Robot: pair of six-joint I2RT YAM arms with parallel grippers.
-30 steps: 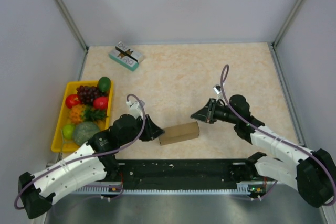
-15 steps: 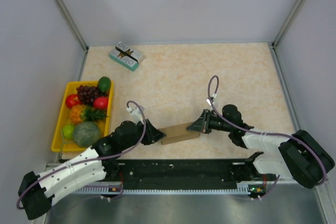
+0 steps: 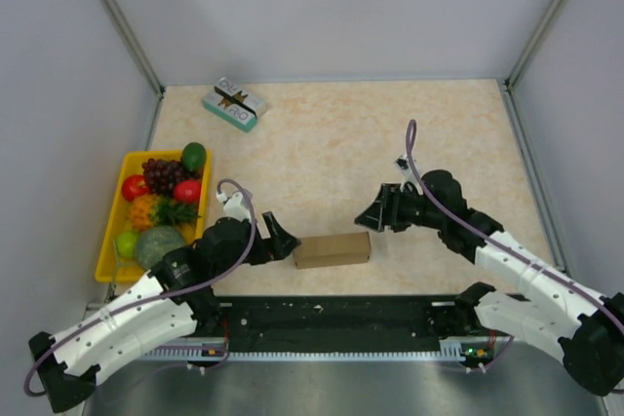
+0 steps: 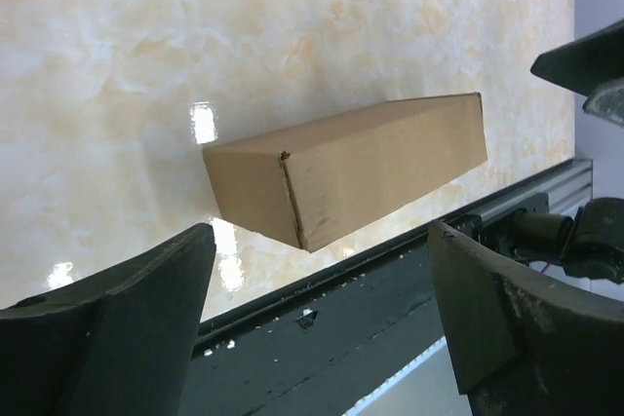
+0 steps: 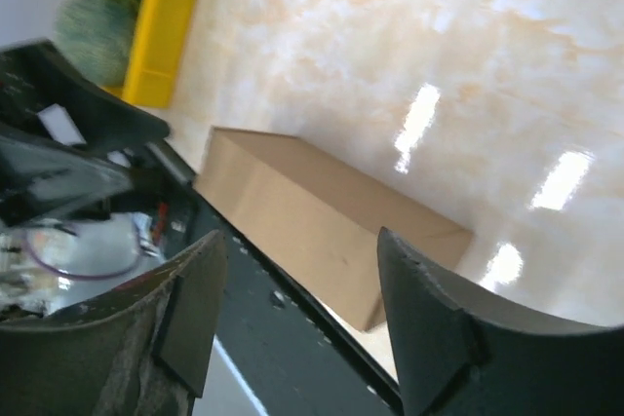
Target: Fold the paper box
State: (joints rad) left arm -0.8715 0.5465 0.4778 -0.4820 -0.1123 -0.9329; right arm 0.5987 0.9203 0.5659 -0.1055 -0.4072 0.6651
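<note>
The paper box (image 3: 332,249) is a plain brown closed oblong lying flat on the table near the front edge, between my two arms. In the left wrist view the paper box (image 4: 361,168) lies just beyond the tips of my left gripper (image 4: 320,234), whose jaws stand wide open and hold nothing. From above, that left gripper (image 3: 283,242) sits at the box's left end. My right gripper (image 3: 369,214) hovers over the right end, open and apart from it. The right wrist view shows the paper box (image 5: 322,226) past the right gripper (image 5: 300,239), nothing between its fingers.
A yellow tray (image 3: 104,270) full of fruit stands at the left. A small teal-and-white printed box (image 3: 235,104) lies at the back left. The black base rail (image 3: 331,314) runs along the near edge right in front of the brown box. Grey walls enclose the table.
Both grippers have opened and drawn back off the box's ends. The box, tilted while the right gripper pressed on it, now lies level on the table.
</note>
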